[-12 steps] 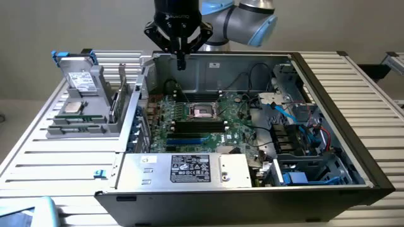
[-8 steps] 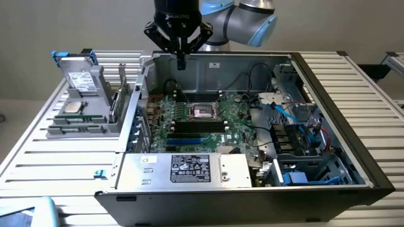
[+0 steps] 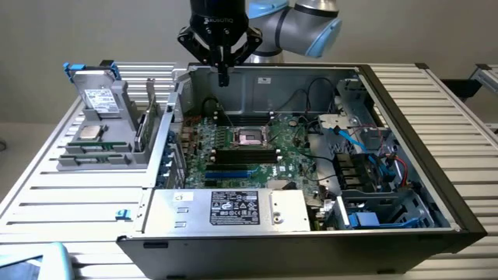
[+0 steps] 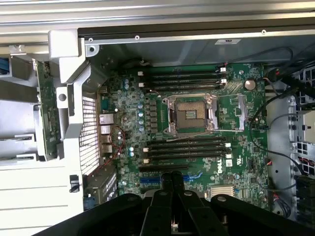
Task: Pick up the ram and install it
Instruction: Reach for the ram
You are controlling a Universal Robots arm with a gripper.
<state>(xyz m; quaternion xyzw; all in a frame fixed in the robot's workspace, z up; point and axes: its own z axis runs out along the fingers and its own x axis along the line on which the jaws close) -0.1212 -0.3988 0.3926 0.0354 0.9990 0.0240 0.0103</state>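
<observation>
Tool (image 3: 223,77): hanging above case (image 3: 295,87) rear, clenched, empty. Ram (image 3: 142,131): standing edge-up in rack (image 3: 101,161); prob. light, stiff, fragile. Gripping top edge mid-length is looking safest.

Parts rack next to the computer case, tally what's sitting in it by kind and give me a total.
hard drive: 1
processor chip: 1
ram: 2
expansion card: 1
Total: 5

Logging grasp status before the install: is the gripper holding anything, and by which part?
Nothing. The gripper hangs empty above the case; the ram sits in its holder.
</observation>
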